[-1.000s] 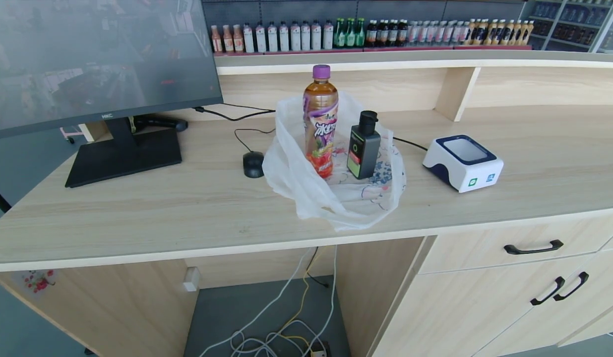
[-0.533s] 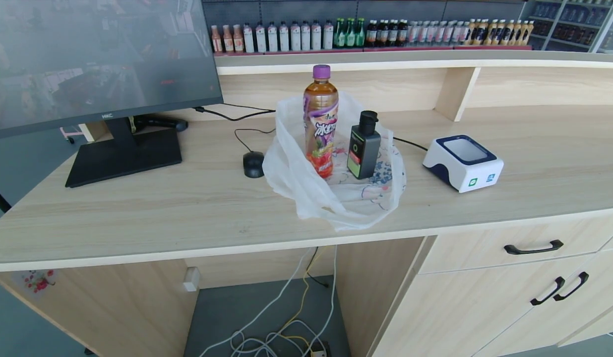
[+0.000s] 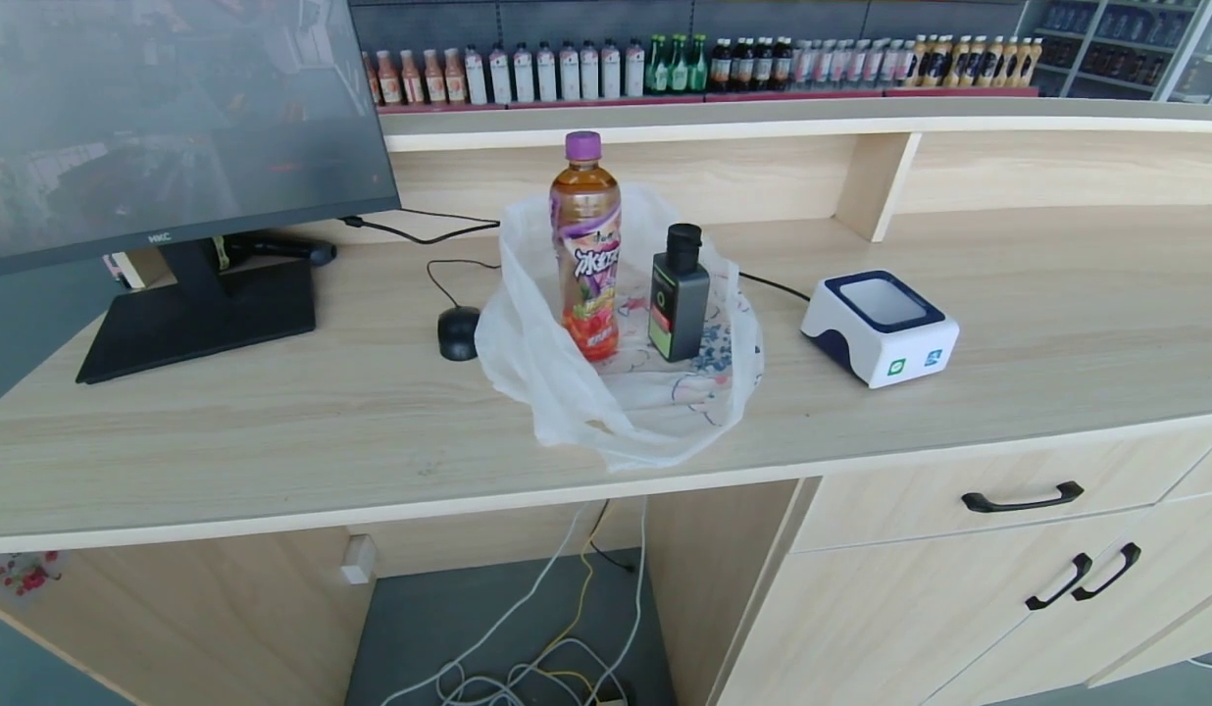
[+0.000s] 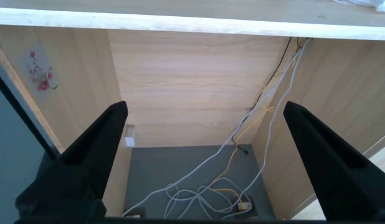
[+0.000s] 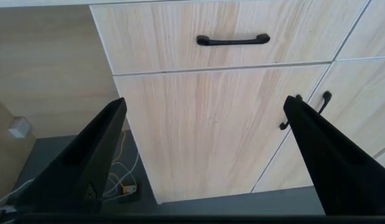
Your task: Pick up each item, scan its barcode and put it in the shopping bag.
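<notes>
A tea bottle (image 3: 586, 250) with a purple cap and a small black bottle (image 3: 679, 296) with a green label stand upright inside the white plastic shopping bag (image 3: 557, 382) spread open on the wooden counter (image 3: 273, 412). A white and blue barcode scanner (image 3: 879, 327) sits on the counter to the right of the bag. My left gripper (image 4: 205, 168) hangs open below the counter's edge, facing the open recess with cables. My right gripper (image 5: 205, 162) is open in front of the cabinet drawers (image 5: 230, 40), also below counter height.
A monitor (image 3: 165, 118) on a black stand occupies the counter's left, with a black mouse (image 3: 458, 332) and its cable between it and the bag. Loose cables (image 3: 528, 647) lie on the floor under the counter. Drawers with black handles (image 3: 1023, 498) fill the lower right. A raised shelf runs behind.
The whole head view has shifted, with everything sliding left and slightly down, so the camera moved. The bottles, bag and scanner keep their places on the counter.
</notes>
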You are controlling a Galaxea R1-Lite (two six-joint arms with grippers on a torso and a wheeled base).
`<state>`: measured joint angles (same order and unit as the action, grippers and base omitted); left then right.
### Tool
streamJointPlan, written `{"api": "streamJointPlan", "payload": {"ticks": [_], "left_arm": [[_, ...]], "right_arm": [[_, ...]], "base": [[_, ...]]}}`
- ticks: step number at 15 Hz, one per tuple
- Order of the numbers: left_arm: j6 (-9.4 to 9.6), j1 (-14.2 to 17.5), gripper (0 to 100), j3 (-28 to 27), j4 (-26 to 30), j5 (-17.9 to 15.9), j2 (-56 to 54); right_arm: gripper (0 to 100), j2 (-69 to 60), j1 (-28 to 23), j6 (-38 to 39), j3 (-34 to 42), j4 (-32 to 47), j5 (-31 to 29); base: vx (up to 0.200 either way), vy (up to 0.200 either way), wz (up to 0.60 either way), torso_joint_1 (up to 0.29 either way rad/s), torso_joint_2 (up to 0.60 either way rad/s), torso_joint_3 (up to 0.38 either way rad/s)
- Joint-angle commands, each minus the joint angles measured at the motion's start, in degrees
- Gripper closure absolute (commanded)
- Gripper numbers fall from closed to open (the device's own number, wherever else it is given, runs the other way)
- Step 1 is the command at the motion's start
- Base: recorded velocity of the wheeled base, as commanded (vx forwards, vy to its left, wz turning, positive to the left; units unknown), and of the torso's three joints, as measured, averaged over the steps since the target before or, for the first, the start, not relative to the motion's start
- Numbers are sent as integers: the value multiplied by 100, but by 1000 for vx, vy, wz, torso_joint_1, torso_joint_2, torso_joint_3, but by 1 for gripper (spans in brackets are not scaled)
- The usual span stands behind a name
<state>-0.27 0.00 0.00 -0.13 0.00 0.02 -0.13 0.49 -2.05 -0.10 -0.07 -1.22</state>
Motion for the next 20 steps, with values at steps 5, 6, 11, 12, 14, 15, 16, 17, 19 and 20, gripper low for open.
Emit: {"api": "streamJointPlan", "payload": {"ticks": [5,6,11,12,14,15,16,17,19,20], "left_arm": [[-8,0,0,0,-4,9,-2],[-8,0,0,0,-4,0,-2],[-8,0,0,0,-4,0,-2],[-8,0,0,0,-4,0,-2],[-17,0,0,0,-4,9,-2],[-17,0,0,0,-4,0,-2],[-17,0,0,0,-4,9,-2],[-17,0,0,0,-4,0,-2],[-17,0,0,0,-4,9,-2],[-8,0,0,0,-4,9,-2]], "right_arm": [[0,13,-5,3,1,-1,-1],[0,13,4,3,1,-1,-1],[0,13,-5,-15,1,-1,-1],[0,13,4,-6,1,-1,-1],[0,13,-5,-6,1,-1,-1],[0,13,4,3,1,-1,-1],[0,13,-5,-6,1,-1,-1],[0,13,-5,-6,1,-1,-1],[0,13,4,-6,1,-1,-1],[0,13,-5,-6,1,-1,-1]], "base": [[0,-200,0,-1,2,3],[0,-200,0,2,7,2],[0,-200,0,4,1,1],[0,-200,0,-2,2,2],[0,-200,300,5,0,2],[0,-200,600,12,2,2],[0,-200,0,-2,2,2],[0,-200,0,2,2,2],[0,-200,0,10,0,5],[0,-200,0,2,-2,2]]}}
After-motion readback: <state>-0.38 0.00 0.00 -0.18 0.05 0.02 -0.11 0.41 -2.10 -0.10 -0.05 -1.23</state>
